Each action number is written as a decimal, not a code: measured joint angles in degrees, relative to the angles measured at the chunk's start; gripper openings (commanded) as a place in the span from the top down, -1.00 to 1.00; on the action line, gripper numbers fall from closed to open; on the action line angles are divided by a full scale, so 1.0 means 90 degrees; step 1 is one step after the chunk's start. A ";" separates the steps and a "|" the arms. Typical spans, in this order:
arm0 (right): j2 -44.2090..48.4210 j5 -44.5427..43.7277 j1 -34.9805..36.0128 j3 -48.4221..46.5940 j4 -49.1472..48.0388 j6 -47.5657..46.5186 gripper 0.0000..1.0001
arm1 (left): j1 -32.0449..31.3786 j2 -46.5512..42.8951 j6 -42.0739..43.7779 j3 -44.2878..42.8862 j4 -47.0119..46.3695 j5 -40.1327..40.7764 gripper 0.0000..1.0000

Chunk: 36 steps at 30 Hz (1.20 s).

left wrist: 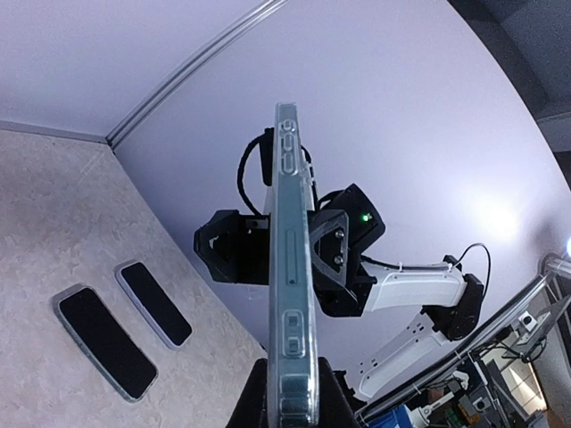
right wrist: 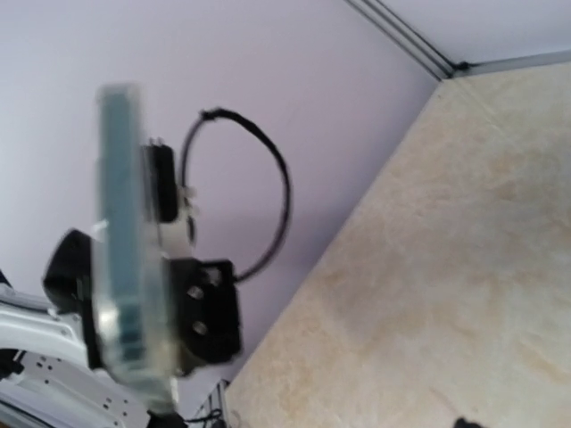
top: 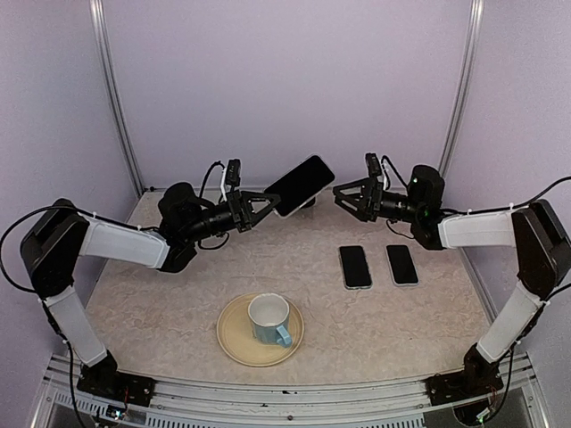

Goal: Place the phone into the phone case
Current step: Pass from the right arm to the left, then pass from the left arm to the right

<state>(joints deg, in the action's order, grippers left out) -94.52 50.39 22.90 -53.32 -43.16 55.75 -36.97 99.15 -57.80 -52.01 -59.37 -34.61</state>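
Note:
My left gripper (top: 266, 206) is shut on the bottom end of a phone with a dark screen sitting in a clear case (top: 300, 185), held tilted up in the air above the back of the table. In the left wrist view the cased phone (left wrist: 293, 267) shows edge-on, with clear side buttons. My right gripper (top: 348, 200) faces it from the right, a short gap away, with fingers spread and empty. The right wrist view is blurred and shows the cased phone (right wrist: 120, 259) edge-on; its own fingers are out of frame.
Two other dark-screened phones (top: 355, 266) (top: 401, 264) lie flat on the table at the right, also showing in the left wrist view (left wrist: 105, 341) (left wrist: 153, 303). A light blue cup (top: 269, 319) stands on a yellow plate (top: 234, 343) at the front middle.

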 measured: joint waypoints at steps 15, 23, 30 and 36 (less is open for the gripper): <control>0.0027 -0.0702 0.0933 -0.0039 -0.1328 0.0440 -0.31 | -0.0816 0.0070 -0.0095 0.0459 -0.1542 0.1829 1.00; -0.0032 -0.0765 0.1020 -0.0068 -0.1600 0.0583 -0.13 | -0.1018 0.0376 -0.0097 0.0580 -0.2016 0.2334 1.00; -0.0194 -0.0782 0.1207 -0.0255 -0.1683 0.0617 0.05 | -0.1149 0.0576 -0.0097 0.0583 -0.2283 0.2625 1.00; -0.0316 -0.0877 0.1326 -0.0308 -0.1690 0.0627 0.31 | -0.1263 0.0610 -0.0049 0.0631 -0.2414 0.2929 1.00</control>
<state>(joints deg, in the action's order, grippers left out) -97.36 42.50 34.83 -56.10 -58.37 61.39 -48.34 104.64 -58.24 -46.33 -81.10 -8.25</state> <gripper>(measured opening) 0.415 0.083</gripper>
